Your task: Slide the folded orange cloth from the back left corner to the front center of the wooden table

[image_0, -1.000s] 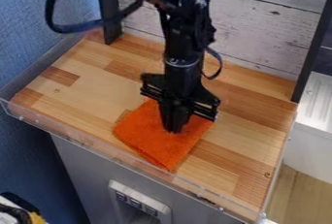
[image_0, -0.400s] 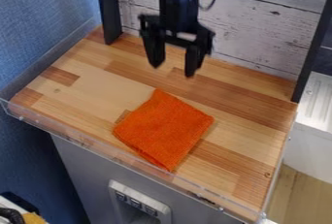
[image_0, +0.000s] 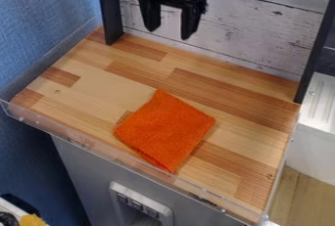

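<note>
My gripper (image_0: 170, 33) hangs at the top of the view, in front of the whitewashed plank wall (image_0: 242, 29), its two fingers pointing down and standing well apart with nothing between them. Nearest to me lies an orange cloth (image_0: 165, 131), folded into a rough square and resting flat on the wooden worktop (image_0: 249, 117); I am not touching it. It sits turned on the boards, one corner toward the wall and the opposite one toward the clear front rim (image_0: 91, 146) of the surface, which it comes near. The worktop is made of light and darker strips, with a few small round marks. Dark uprights stand at the back, one (image_0: 109, 10) on the view's left and another (image_0: 316, 54) on its right. Below the front rim is a grey panel with a pale fitting (image_0: 140, 204) set in it, bearing what look like small dark switches, though I can't make them out well. Blue textured material (image_0: 39, 24) covers the view's left side, and a white ribbed unit (image_0: 317, 122) stands beside the worktop on the right.
</note>
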`<state>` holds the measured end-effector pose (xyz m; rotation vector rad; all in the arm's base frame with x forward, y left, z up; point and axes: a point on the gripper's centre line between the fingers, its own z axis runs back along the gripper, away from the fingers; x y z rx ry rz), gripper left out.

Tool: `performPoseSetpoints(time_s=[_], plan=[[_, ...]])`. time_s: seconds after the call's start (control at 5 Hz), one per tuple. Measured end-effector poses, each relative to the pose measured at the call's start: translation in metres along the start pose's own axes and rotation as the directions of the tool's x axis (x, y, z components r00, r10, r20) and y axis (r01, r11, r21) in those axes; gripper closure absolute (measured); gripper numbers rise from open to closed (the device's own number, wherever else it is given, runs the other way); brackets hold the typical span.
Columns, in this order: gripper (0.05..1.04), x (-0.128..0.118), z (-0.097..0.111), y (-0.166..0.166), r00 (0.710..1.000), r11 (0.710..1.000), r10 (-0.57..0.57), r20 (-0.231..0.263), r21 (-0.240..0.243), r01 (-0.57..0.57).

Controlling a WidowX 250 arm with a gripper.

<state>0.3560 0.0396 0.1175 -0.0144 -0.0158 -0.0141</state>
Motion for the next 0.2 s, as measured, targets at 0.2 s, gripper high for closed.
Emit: performPoseSetpoints(time_s=[0.2], plan=[[0.086, 0.0085, 0.0080, 0.0089, 1.000, 1.000, -0.002, -0.019, -0.003, 0.002]])
